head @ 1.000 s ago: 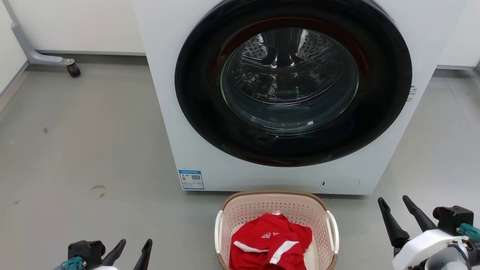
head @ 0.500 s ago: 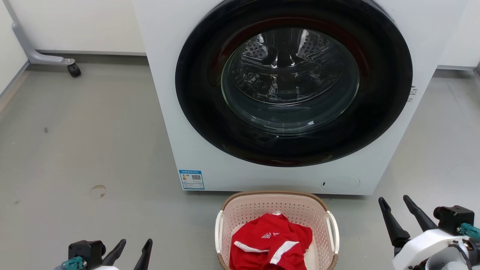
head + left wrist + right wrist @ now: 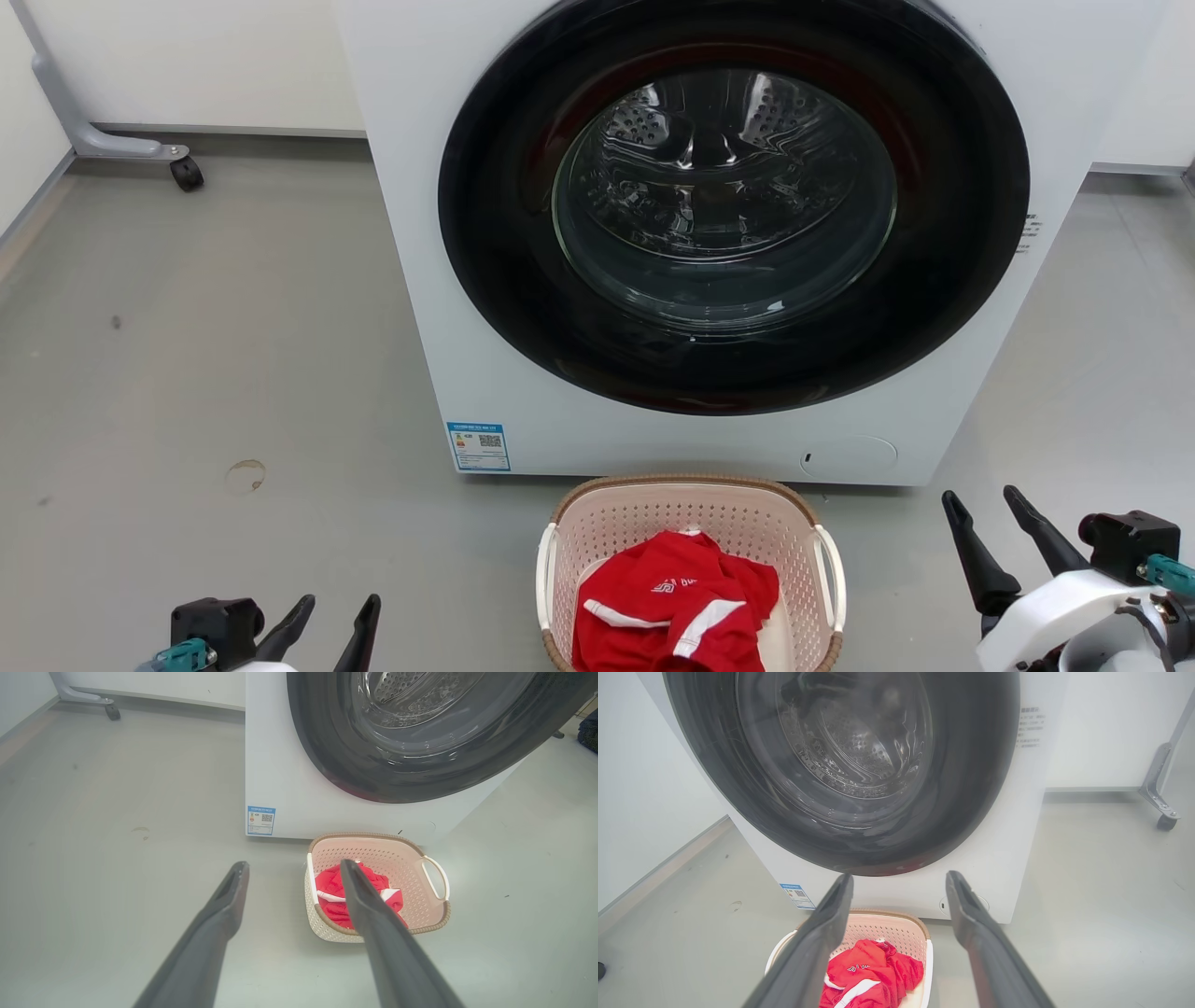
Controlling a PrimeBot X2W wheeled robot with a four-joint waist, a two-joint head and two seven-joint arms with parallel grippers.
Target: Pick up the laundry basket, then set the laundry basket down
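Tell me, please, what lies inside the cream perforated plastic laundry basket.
A red garment with white stripes lies in the laundry basket. It hides most of the basket's bottom, so anything beneath cannot be seen.

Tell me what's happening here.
A two-armed robot faces the basket, which sits on the floor in front of the washer with a red garment inside. The left gripper and right gripper hang open on either side of it, touching nothing. The pickup has not begun yet.
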